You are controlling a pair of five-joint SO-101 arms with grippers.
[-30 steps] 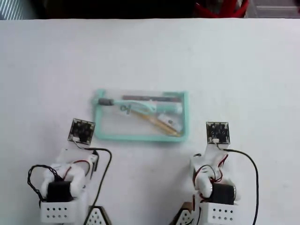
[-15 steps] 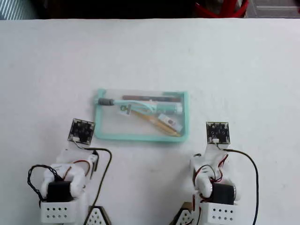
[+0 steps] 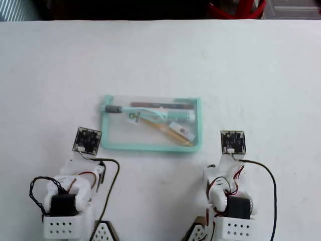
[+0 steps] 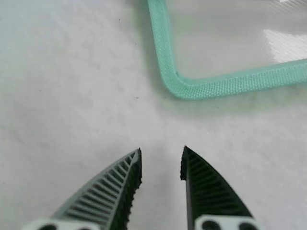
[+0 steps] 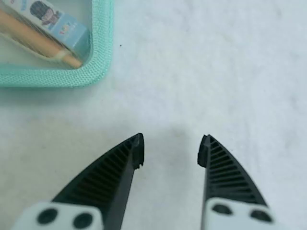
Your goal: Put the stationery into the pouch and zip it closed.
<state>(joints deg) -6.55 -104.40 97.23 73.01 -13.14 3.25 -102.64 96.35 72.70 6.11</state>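
Note:
A clear pouch with a mint-green border (image 3: 150, 124) lies flat at the middle of the white table. Inside it I see a dark pen (image 3: 160, 106), a yellowish pencil (image 3: 168, 133) and a small eraser (image 3: 181, 130). Its zip slider (image 3: 113, 108) sits at the far left corner. The left arm is folded back near the front edge, left of the pouch; its gripper (image 4: 160, 165) is open over bare table, just short of the pouch's corner (image 4: 180, 88). The right gripper (image 5: 171, 146) is open too, beside the pouch's other near corner (image 5: 98, 72).
Each arm's wrist camera board (image 3: 88, 140) (image 3: 232, 142) shows near the pouch's front edge. The white table (image 3: 251, 75) stretches wide on all sides. A dark strip with a red object (image 3: 235, 9) runs beyond the far edge.

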